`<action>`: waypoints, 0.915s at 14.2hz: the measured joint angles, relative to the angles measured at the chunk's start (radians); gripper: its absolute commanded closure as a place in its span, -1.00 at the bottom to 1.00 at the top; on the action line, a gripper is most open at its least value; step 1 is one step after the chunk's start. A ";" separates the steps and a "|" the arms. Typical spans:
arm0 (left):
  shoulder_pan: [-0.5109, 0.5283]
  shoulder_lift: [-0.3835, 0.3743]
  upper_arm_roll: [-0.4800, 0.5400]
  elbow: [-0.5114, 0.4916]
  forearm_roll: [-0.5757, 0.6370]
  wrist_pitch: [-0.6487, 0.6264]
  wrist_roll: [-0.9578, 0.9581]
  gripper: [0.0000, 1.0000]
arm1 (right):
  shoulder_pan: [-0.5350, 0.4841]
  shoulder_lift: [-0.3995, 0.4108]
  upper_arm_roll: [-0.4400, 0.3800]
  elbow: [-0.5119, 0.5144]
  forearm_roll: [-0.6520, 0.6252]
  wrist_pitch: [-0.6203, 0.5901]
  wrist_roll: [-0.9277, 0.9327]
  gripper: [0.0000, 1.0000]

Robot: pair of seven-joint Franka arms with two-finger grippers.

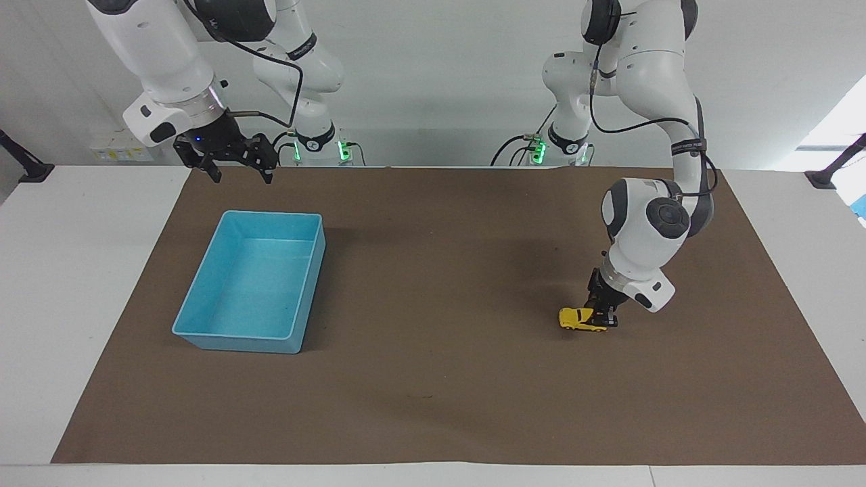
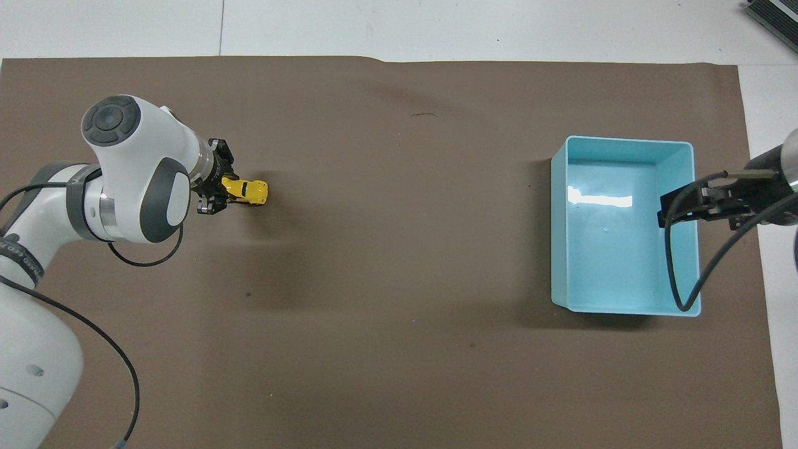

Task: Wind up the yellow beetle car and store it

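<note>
The yellow beetle car (image 1: pixel 580 319) sits on the brown mat toward the left arm's end of the table; it also shows in the overhead view (image 2: pixel 248 190). My left gripper (image 1: pixel 601 318) is down at the mat, shut on the car's rear end, also seen in the overhead view (image 2: pixel 216 194). The light blue tray (image 1: pixel 203 297) stands empty toward the right arm's end; it also shows in the overhead view (image 2: pixel 561 218). My right gripper (image 1: pixel 233 166) waits open in the air high above the tray.
A brown mat (image 1: pixel 433 379) covers the middle of the white table (image 1: pixel 61 284). Black clamp stands (image 1: pixel 27 166) sit at the table's corners nearest the robots.
</note>
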 measured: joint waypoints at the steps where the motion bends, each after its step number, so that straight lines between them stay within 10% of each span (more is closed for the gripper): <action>1: 0.002 0.000 0.000 0.000 0.000 0.000 0.005 0.39 | 0.000 0.000 0.000 0.000 0.000 0.000 0.000 -1.00; 2: 0.002 0.000 0.000 0.000 0.000 0.000 0.007 -0.99 | 0.000 0.000 0.000 0.000 0.000 0.000 0.000 -1.00; 13: 0.002 -0.027 0.000 0.012 0.000 -0.005 0.024 -1.00 | 0.000 0.000 0.000 0.000 0.000 0.000 0.000 -1.00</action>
